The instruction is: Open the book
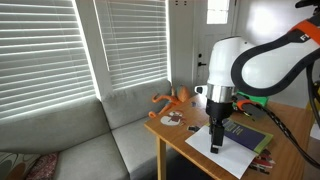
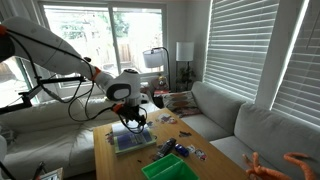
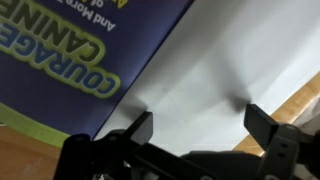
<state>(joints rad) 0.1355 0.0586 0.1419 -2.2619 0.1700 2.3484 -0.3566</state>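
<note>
Low in the wrist view the gripper (image 3: 198, 125) hangs wide open over the white sheet beside the book, so I'd press lightly and sweep it flat, not pinch.

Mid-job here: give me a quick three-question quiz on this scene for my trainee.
1. True or false: the gripper has its jaws clamped shut on the book.
2. On the table in an exterior view, which stands nearest the camera? A) green box B) a mug C) a laptop
3. Fill in: in the wrist view, the sheet under the jaws is ___.
Key: 1 false, they stand apart; 2 A; 3 white.
</note>
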